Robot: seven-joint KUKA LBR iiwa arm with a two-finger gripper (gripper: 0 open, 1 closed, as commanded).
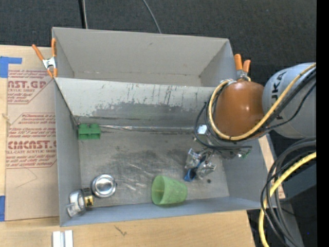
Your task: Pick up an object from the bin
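Observation:
My gripper (200, 163) hangs low over the bin's right side, under the arm's orange cover, close to the floor. At its lower left edge there is a small blue thing (188, 176); I cannot tell whether it lies on the floor or is held. A light green plastic cup (168, 191) lies on its side just left of and in front of the gripper, its mouth facing left.
A shiny silver round lid-like thing (104, 185) and a small brass-and-silver fitting (78, 201) lie in the front left corner. At the left wall, near the back, rests a green block (89, 131). The arm and its cables cover the bin's right rim.

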